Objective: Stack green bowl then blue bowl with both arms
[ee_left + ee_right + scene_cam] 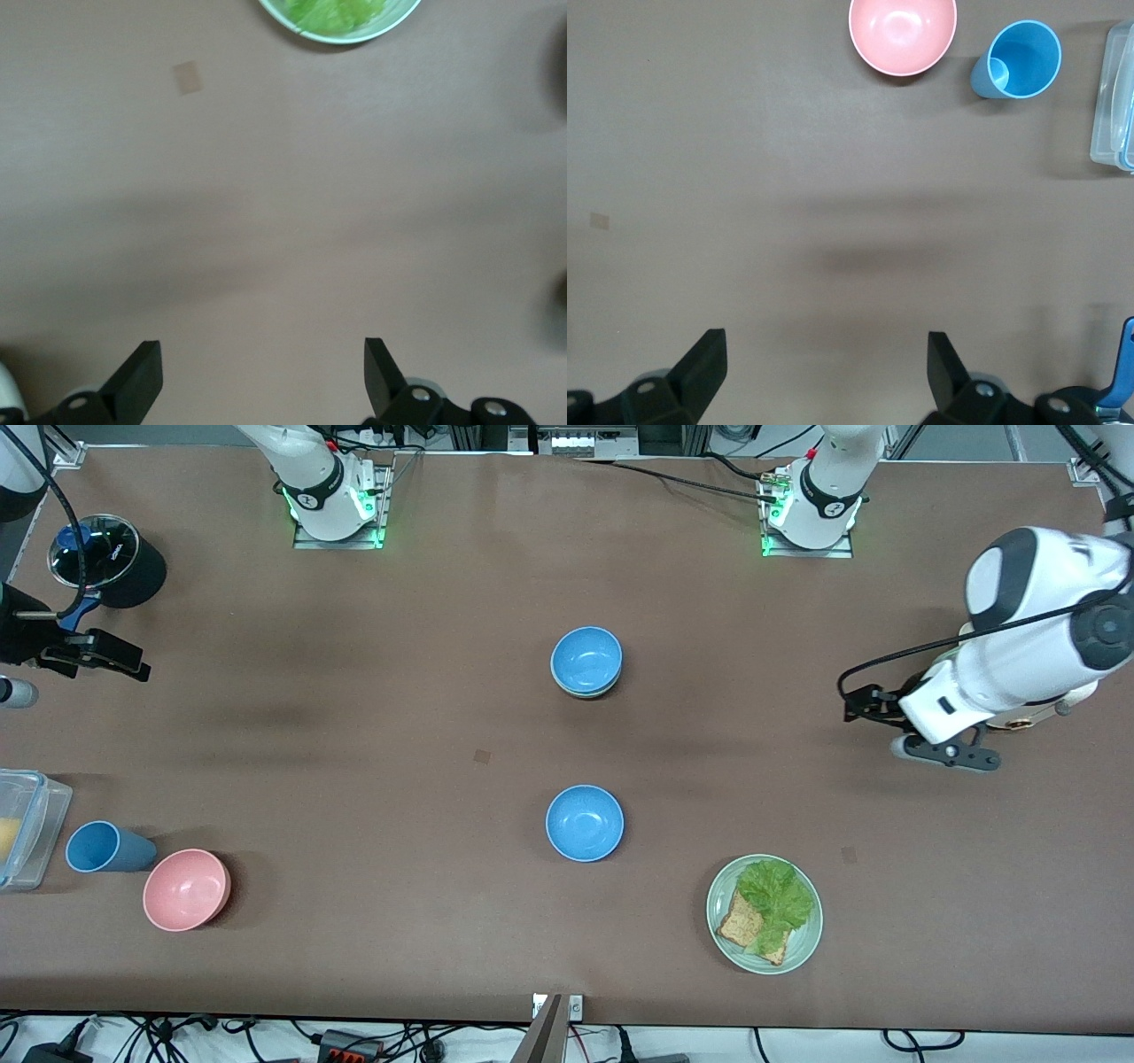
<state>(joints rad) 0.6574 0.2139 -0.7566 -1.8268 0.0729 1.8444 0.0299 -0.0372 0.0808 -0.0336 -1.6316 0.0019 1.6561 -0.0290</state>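
1. Left gripper [261,376]: raised over bare table at the left arm's end, fingers [142,376] spread wide, nothing between them. In the front view it appears at [943,751].
2. Right gripper [824,372]: raised over bare table at the right arm's end, fingers [704,367] spread wide, holding nothing. In the front view it appears at [97,654].
3. Blue bowl [586,661]: mid-table, well apart from both grippers, roughly midway between them. It sits nested in the green bowl [585,691], of which only a thin pale rim shows beneath it.
4. Second blue bowl [585,823]: alone on the table, nearer the front camera than the stack, also well apart from both grippers.
5. Plate [806,939] with toast and lettuce: nearer the front camera than the left gripper; its rim [354,35] shows in the left wrist view.
6. Pink bowl [902,34], blue cup [1019,60] and clear container [1114,97]: grouped at the right arm's end, nearer the front camera than the right gripper.
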